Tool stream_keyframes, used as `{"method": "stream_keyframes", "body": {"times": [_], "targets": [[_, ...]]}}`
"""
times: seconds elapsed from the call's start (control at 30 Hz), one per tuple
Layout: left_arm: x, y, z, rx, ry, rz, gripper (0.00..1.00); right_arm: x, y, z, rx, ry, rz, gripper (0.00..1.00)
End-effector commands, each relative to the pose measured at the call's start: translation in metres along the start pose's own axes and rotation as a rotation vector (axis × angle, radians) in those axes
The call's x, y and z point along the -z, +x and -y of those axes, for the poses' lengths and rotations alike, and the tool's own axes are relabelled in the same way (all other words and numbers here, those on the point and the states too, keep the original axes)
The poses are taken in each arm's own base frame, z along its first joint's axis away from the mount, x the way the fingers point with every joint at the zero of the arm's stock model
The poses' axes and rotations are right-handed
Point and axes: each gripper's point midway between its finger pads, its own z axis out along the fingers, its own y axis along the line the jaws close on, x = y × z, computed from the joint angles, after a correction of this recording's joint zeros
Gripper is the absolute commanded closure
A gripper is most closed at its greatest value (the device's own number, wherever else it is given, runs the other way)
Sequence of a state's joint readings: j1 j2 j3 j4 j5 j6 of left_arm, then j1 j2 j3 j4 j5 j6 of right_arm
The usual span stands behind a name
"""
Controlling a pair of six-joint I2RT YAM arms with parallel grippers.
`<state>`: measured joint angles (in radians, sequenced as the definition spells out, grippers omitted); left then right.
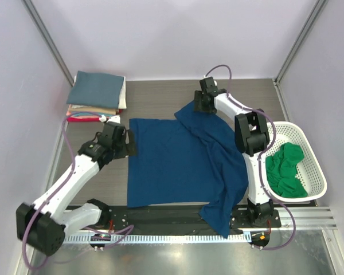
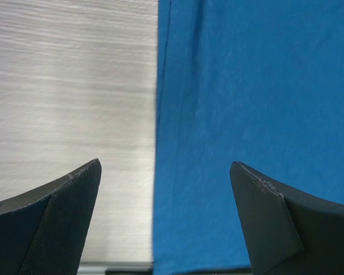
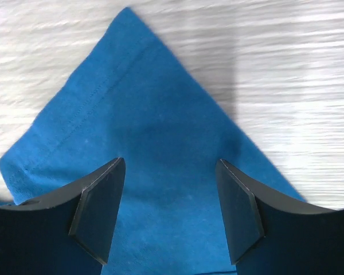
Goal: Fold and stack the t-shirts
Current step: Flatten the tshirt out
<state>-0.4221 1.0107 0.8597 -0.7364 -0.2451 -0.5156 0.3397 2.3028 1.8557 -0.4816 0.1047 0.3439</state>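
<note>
Blue t-shirt (image 1: 178, 166): spread on surface (image 1: 160, 97), rt side rumpled. L hand (image 2: 166, 166) open over its edge; R hand (image 3: 171, 163) open over far corner. Green tee (image 1: 286, 169) in basket (image 1: 318, 177).

Arms (image 1: 69, 182): white shells, black joints, mauve cables (image 1: 218, 66); pincer fingers (image 2: 63, 217) black wedges.

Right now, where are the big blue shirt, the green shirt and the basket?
big blue shirt (image 1: 172, 166): top view, middle of its flat body.
green shirt (image 1: 286, 169): top view, middle of the crumpled heap.
basket (image 1: 314, 166): top view, its right mesh wall.
</note>
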Motion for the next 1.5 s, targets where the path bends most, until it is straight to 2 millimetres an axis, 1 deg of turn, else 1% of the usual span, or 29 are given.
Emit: {"method": "stream_keyframes", "body": {"times": [0.0, 0.03, 0.1, 0.13, 0.17, 0.27, 0.3, 0.33, 0.37, 0.4, 0.47, 0.57, 0.6, 0.67, 0.7, 0.8, 0.83, 0.9, 0.93, 1.03, 1.07, 1.13, 1.17, 1.2, 1.3, 1.33, 1.37, 1.4, 1.47], "targets": [[-0.032, -0.024, 0.013, 0.113, -0.029, 0.054, 0.04, 0.003, -0.007, -0.005, -0.006, -0.018, -0.018, 0.30], [-0.055, -0.025, 0.018, 0.120, -0.054, 0.036, 0.03, -0.004, -0.010, -0.005, -0.003, -0.017, -0.019, 0.30], [-0.083, -0.036, 0.021, 0.150, -0.071, 0.041, 0.01, -0.008, -0.011, -0.004, -0.004, -0.013, -0.025, 0.30], [-0.111, -0.032, 0.017, 0.168, -0.096, -0.023, 0.01, -0.015, -0.006, -0.002, -0.006, -0.005, -0.041, 0.30], [-0.124, -0.033, 0.017, 0.194, -0.093, -0.052, 0.02, -0.017, -0.006, -0.001, -0.007, -0.009, -0.045, 0.30], [-0.172, -0.040, 0.019, 0.248, -0.060, -0.172, 0.09, -0.026, -0.011, 0.007, -0.020, 0.012, -0.043, 0.30], [-0.182, -0.047, 0.020, 0.263, -0.044, -0.183, 0.10, -0.032, -0.004, 0.011, -0.024, 0.018, -0.060, 0.30], [-0.189, -0.046, 0.016, 0.281, -0.048, -0.225, 0.10, -0.034, -0.011, 0.012, -0.039, 0.017, -0.048, 0.30], [-0.194, -0.070, 0.028, 0.289, -0.002, -0.214, 0.11, -0.038, -0.011, 0.014, -0.048, 0.015, -0.053, 0.30], [-0.208, -0.055, 0.024, 0.272, -0.030, -0.281, 0.13, -0.048, -0.011, 0.022, -0.077, 0.021, -0.061, 0.30], [-0.219, -0.058, 0.034, 0.276, 0.004, -0.306, 0.18, -0.058, -0.011, 0.031, -0.106, 0.030, -0.067, 0.30], [-0.238, -0.060, 0.045, 0.285, 0.043, -0.340, 0.41, -0.074, -0.014, 0.050, -0.165, 0.060, -0.062, 0.30], [-0.247, -0.063, 0.052, 0.286, 0.069, -0.349, 0.63, -0.080, -0.015, 0.055, -0.177, 0.068, -0.060, 0.30], [-0.254, -0.066, 0.058, 0.280, 0.095, -0.353, 0.84, -0.086, -0.018, 0.072, -0.230, 0.092, -0.054, 0.31], [-0.257, -0.068, 0.058, 0.277, 0.097, -0.349, 1.00, -0.088, -0.019, 0.078, -0.249, 0.098, -0.052, 0.31], [-0.262, -0.084, 0.056, 0.252, 0.074, -0.300, 1.00, -0.095, -0.024, 0.105, -0.308, 0.158, -0.030, 0.31], [-0.264, -0.098, 0.051, 0.245, 0.046, -0.257, 1.00, -0.098, -0.028, 0.115, -0.331, 0.182, -0.016, 0.31], [-0.262, -0.114, 0.045, 0.238, 0.012, -0.233, 1.00, -0.096, -0.047, 0.131, -0.414, 0.187, 0.026, 0.31], [-0.259, -0.143, 0.038, 0.236, -0.032, -0.162, 1.00, -0.098, -0.049, 0.140, -0.438, 0.199, 0.035, 0.31], [-0.257, -0.172, 0.024, 0.217, -0.102, -0.126, 1.00, -0.094, -0.077, 0.162, -0.522, 0.205, 0.107, 0.30], [-0.258, -0.203, 0.024, 0.216, -0.109, -0.056, 1.00, -0.097, -0.080, 0.165, -0.536, 0.197, 0.118, 0.30], [-0.259, -0.221, 0.014, 0.201, -0.145, -0.031, 1.00, -0.097, -0.101, 0.159, -0.564, 0.112, 0.170, 0.30], [-0.250, -0.251, 0.014, 0.205, -0.150, 0.041, 1.00, -0.097, -0.106, 0.156, -0.570, 0.092, 0.185, 0.30], [-0.264, -0.245, 0.003, 0.206, -0.183, 0.017, 1.00, -0.096, -0.119, 0.148, -0.580, 0.043, 0.220, 0.29], [-0.264, -0.268, -0.006, 0.232, -0.195, 0.089, 1.00, -0.092, -0.139, 0.141, -0.599, -0.002, 0.283, 0.26], [-0.262, -0.272, -0.005, 0.243, -0.186, 0.103, 0.96, -0.090, -0.146, 0.140, -0.602, -0.020, 0.306, 0.22], [-0.257, -0.275, 0.000, 0.245, -0.167, 0.108, 0.86, -0.089, -0.151, 0.138, -0.594, -0.036, 0.324, 0.19], [-0.249, -0.277, 0.012, 0.243, -0.107, 0.105, 0.61, -0.081, -0.166, 0.127, -0.573, -0.106, 0.353, 0.16], [-0.234, -0.277, 0.020, 0.236, -0.095, 0.112, 0.41, -0.067, -0.182, 0.116, -0.530, -0.164, 0.387, 0.09]]}}
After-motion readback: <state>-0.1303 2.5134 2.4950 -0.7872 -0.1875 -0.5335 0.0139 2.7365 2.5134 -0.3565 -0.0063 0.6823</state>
